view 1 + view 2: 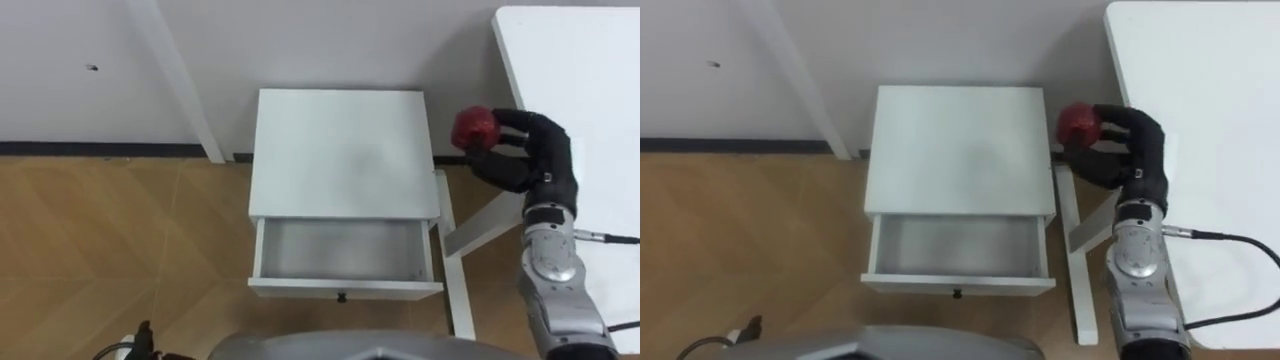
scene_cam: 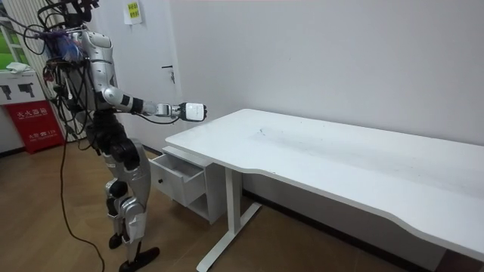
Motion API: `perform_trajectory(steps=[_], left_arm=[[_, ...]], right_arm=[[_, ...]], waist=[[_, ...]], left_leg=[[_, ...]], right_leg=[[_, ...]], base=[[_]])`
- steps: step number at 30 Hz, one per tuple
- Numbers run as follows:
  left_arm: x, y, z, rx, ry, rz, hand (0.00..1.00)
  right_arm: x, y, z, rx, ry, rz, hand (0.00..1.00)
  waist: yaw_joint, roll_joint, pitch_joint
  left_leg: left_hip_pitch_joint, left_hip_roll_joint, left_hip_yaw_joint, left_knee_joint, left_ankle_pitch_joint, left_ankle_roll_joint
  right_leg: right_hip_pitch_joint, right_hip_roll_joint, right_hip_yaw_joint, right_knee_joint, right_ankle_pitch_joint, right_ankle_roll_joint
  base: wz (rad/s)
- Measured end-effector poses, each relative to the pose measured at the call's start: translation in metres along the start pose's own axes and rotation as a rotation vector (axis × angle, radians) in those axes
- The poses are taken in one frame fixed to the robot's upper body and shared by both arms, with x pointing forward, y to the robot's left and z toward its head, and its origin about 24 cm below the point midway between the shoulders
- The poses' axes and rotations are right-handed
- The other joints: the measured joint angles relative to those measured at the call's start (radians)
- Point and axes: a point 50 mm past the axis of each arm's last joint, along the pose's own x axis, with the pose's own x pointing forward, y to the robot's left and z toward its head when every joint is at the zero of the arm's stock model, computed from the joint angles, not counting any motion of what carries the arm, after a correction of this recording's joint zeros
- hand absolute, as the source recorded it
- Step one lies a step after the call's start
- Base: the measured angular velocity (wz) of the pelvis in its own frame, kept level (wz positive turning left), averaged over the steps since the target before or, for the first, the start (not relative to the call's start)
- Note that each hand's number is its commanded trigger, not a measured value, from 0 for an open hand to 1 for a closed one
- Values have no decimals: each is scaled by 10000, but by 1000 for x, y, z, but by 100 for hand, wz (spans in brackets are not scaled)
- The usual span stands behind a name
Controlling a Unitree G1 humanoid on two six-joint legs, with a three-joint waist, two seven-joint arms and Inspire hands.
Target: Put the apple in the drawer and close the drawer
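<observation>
— Now, whereabouts of the apple (image 1: 475, 128)?
— Up in the right hand (image 1: 520, 150), gripped in curled fingers, held in the air just off the right rear corner of the cabinet (image 1: 340, 150).
— And the drawer (image 1: 345, 250)?
— Pulled out from the front of the cabinet, standing open.
— Desk (image 1: 580, 70)?
— Right of the cabinet, just beyond the hand; white.
— Stance?
— Upright in front of the cabinet, facing it, right arm stretched forward high above the cabinet top.

The apple (image 1: 474, 128) is glossy red; the right hand (image 1: 522, 155) is black. The bedside cabinet (image 1: 340, 150), its drawer (image 1: 343, 248) and the desk (image 1: 580, 90) are plain white, the drawer knob (image 1: 342, 297) dark. The floor (image 1: 100, 250) is brown wood in a herringbone pattern, and the skirting board (image 1: 100, 148) is black.
</observation>
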Motion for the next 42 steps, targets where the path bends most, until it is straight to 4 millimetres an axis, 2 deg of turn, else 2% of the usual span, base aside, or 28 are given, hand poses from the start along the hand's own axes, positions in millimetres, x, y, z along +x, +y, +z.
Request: perform_trajectory(steps=[3, 14, 19, 25, 33, 40, 41, 42], left_arm=[[0, 0, 1, 1, -37, -142, 0], [0, -3, 4, -54, -97, -231, 0], [0, -7, 5, -103, -104, -300, 0], [1, -5, 8, -98, -236, -255, 0], [2, -5, 14, 69, -458, -303, 0], [2, -5, 13, 347, -559, -359, 0], [2, -5, 13, 351, -565, -361, 0], [2, -5, 14, 350, -581, -358, 0]], right_arm=[[-1, 9, 1, -194, -68, 652, 100], [-2, 16, 4, -1002, -348, 1727, 100], [-6, 27, 2, -1162, -217, 2447, 100], [-11, 37, -12, -1378, 453, 3193, 100], [-23, 45, -44, -1698, 1910, 3828, 100], [-28, 51, -50, -1830, 2166, 4206, 100], [-28, 51, -50, -1847, 2162, 4215, 95], [-28, 51, -50, -1861, 2159, 4208, 63]], waist=[[25, 0, 0], [217, 99, 16], [223, 112, 5], [230, 93, -9], [251, -8, -9], [254, -54, 10], [253, -64, 13], [251, -61, 15]], left_leg=[[-3, -1, -2, 0, 0, 0], [-130, -1, -62, 57, 0, 0], [-197, -4, -136, 59, 0, 0], [-288, -13, -138, 65, 2, 2], [-302, -18, -171, 53, 2, 2], [-317, -20, -180, 85, 2, 2], [-330, -20, -200, 108, 2, 2], [-371, -19, -231, 156, 2, 3]], right_leg=[[0, -2, -26, -1, 1, 1], [-13, -2, -58, 0, 2, 0], [-52, 1, -147, -4, 1, 0], [-152, -9, -161, -19, 2, 0], [-135, -14, -241, -21, 2, -1], [-148, -16, -241, -21, 4, -1], [-150, -15, -252, -21, 4, -1], [-150, -15, -268, -20, 4, -1]], base=[[0], [0], [4], [0], [0], [0], [5], [6]])
